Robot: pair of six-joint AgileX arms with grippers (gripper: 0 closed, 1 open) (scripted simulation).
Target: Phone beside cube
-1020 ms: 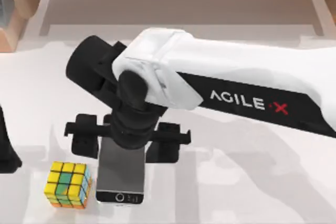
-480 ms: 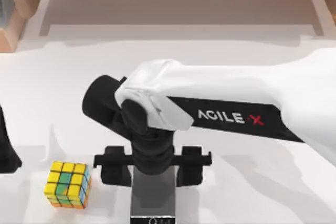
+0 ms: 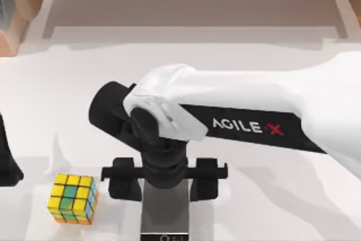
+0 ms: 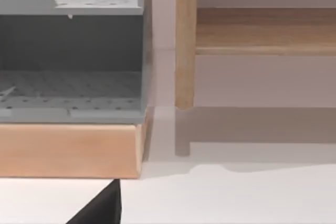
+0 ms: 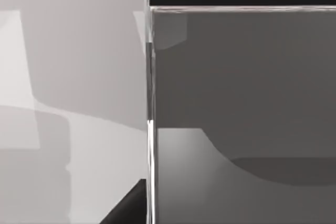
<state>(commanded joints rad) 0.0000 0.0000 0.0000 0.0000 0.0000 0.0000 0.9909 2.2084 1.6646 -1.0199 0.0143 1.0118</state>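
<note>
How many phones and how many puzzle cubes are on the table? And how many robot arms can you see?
Phones: 1, the phone
Puzzle cubes: 1, the cube
Robot arms: 2, the right arm and the left arm
Total: 4

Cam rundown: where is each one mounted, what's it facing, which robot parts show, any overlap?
Top view: above the table, looking down; right arm, its tool over the phone, cube beside.
Left wrist view: on the left arm, facing a wooden shelf; a dark tool tip at the edge.
Right wrist view: on the right arm, close over the phone.
Shared: phone, top and right wrist views.
</note>
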